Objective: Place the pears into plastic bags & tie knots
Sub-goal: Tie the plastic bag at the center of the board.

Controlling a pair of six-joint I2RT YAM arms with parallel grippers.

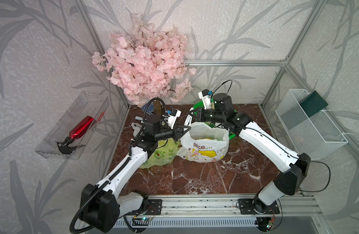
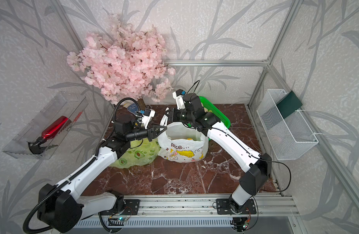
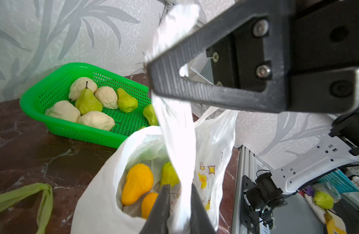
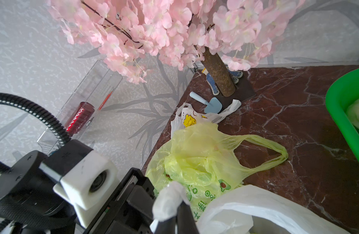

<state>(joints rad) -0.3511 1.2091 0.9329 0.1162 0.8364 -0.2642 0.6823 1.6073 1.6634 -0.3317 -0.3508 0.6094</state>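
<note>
Left gripper (image 3: 179,190) sat at the bottom centre of the left wrist view. Its jaws were parted a little, and the white handle strap (image 3: 174,131) ran up between them. The strap looked slack there, not pinched. Right gripper (image 4: 174,212) was clamped tight on the upper end of that same strap, plastic bunched over its fingertips, just above the mouth of the white bag (image 1: 205,150). Second handle (image 3: 215,125) hung loose at the bag's opposite rim, with nothing holding it.

Inside the white bag were pears (image 3: 137,182), two yellow-orange and one green, lying low, and the mouth gaped wide. Behind the white bag, toward the back wall, stood the green basket (image 3: 43,95) with spare pears (image 3: 87,100) and pale lumpy fruit (image 3: 96,120). Yellow-green bag (image 1: 162,156) slumped just beside the white bag on the left arm's side, its handle loops (image 4: 271,154) untied. A third crumpled white bag (image 4: 189,117) lay beyond that.

The step read as gathering handles for the knot on the white bag; no knot showed yet. To do it well:
- The right should grip firm as the anchor.
- The left should close lower on the strap or fetch the loose handle.
- Both straps should then cross close over the mouth.
- The pull should be sideways and gentle. Thin film stretches and slips, and a hard upward tug could tip the bag and roll the pears out.
- The strap ends needed enough free length to loop.
</note>
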